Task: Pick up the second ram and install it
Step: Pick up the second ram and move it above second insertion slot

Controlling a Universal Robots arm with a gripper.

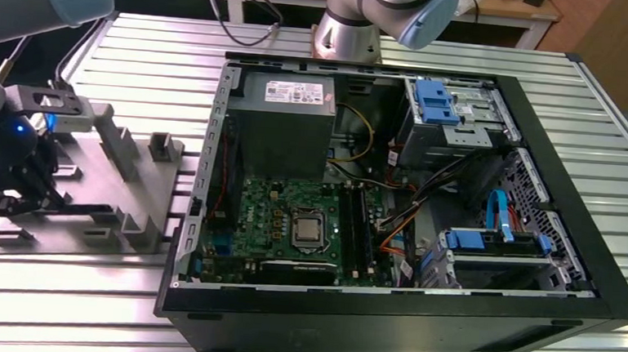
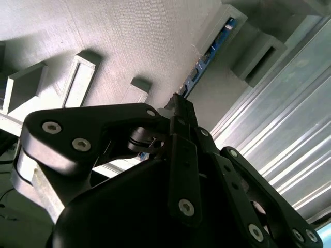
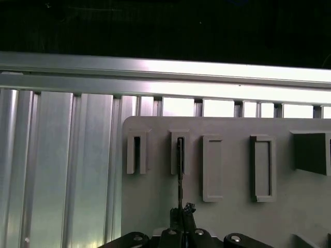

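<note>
Gripper (image 3: 183,213) jaws nearly together, seemingly pinching the second ram (image 3: 180,170); it stood on edge in grey rack (image 3: 227,155) slots, presenting a graspable edge.

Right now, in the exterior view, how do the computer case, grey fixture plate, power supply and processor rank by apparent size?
Largest to smallest:
computer case
grey fixture plate (partly hidden)
power supply
processor

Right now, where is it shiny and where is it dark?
First wrist view: glare whitens the table slats, blackness above. Second wrist view: the gripper looms dark against the pale fixture. Exterior view: the computer case is shaded inside.
</note>
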